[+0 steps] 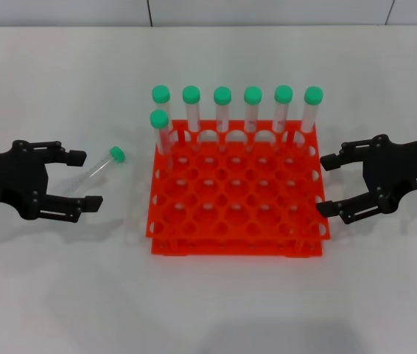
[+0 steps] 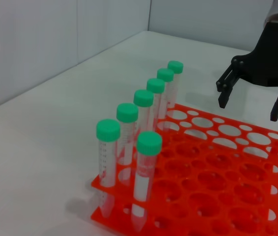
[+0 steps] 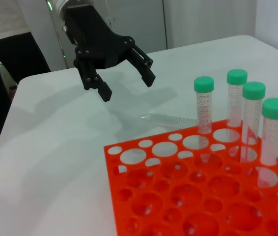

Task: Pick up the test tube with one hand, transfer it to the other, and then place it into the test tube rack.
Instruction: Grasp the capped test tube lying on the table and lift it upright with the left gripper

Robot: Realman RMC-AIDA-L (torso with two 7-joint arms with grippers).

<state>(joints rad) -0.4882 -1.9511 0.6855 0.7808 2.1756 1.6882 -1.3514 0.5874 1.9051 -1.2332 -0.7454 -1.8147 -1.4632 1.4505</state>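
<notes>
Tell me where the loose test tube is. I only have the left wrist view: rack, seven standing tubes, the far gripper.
Observer: The test tube lies on its side on the table, on the robot's left of the test tube rack and apart from it.
Operator: Where is my left gripper?
Observer: The left gripper is open. In the head view, the tube's clear end shows between its fingertips. The right wrist view suggests it is above the table, not touching the tube.
Operator: Which way does the cap point?
Observer: The green cap is the far end, angled toward the rack. The right gripper is open at the rack's right edge.
</notes>
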